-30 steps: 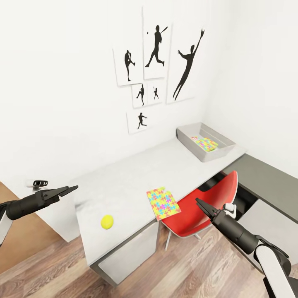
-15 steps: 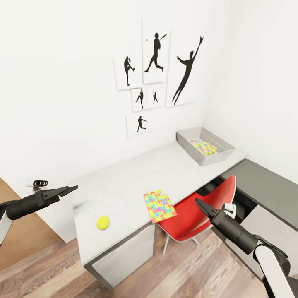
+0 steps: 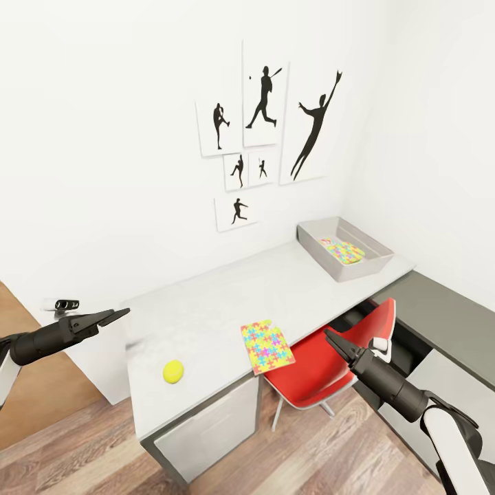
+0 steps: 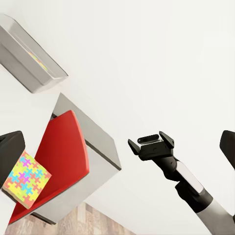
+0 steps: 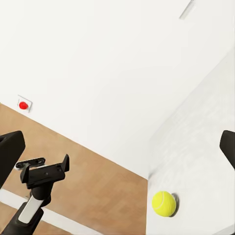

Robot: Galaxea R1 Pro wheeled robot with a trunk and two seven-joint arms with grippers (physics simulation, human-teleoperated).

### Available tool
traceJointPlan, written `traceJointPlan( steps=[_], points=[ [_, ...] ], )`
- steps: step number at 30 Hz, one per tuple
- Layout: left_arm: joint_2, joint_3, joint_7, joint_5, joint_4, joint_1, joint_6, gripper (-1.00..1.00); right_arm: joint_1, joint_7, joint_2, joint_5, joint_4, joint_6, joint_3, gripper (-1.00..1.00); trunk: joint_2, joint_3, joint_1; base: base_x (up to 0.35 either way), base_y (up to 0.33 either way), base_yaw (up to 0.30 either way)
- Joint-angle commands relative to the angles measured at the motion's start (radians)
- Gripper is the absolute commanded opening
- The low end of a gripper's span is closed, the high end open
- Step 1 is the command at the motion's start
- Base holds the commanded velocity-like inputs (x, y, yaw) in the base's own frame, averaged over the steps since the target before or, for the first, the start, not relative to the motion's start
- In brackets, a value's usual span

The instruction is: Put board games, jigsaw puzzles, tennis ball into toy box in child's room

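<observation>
The tennis ball (image 3: 173, 371) lies near the left front of the pale table (image 3: 206, 309); it also shows as the tennis ball (image 5: 163, 203). One jigsaw puzzle (image 3: 267, 346) overhangs the table's front edge, the same jigsaw puzzle (image 4: 25, 178). A second puzzle (image 3: 342, 251) lies inside the grey toy box (image 3: 323, 237) at the table's far right end. My left gripper (image 3: 122, 314) hovers open, left of the table. My right gripper (image 3: 328, 335) is open above the red chair, right of the overhanging puzzle. The board games and the bed are out of view.
A red chair (image 3: 330, 364) is tucked under the table by the puzzle. A lower dark-grey cabinet (image 3: 447, 316) runs along the right wall. Framed silhouette pictures (image 3: 265, 137) hang above the table. Wooden floor (image 3: 82, 447) lies in front.
The whole picture has shifted a little, so the camera has moved. Both arms hold the same pose, and the things on the table lie as before.
</observation>
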Motion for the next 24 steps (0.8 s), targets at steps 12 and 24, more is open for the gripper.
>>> traceJointPlan(
  steps=[12, 24],
  points=[
    [0.001, 0.0, -0.004, -0.001, 0.0, -0.001, 0.011, 1.0, -0.001, 0.0, 0.001, -0.004, 0.0, 0.007, -0.001, 1.0, -0.002, 0.018, 0.001, 0.0, -0.159, 0.068],
    [0.001, 0.001, -0.004, -0.001, 0.0, -0.001, 0.011, 1.0, -0.001, 0.0, 0.001, -0.004, 0.0, 0.007, -0.001, 1.0, -0.002, 0.038, 0.001, 0.0, -0.007, 0.011]
  ],
)
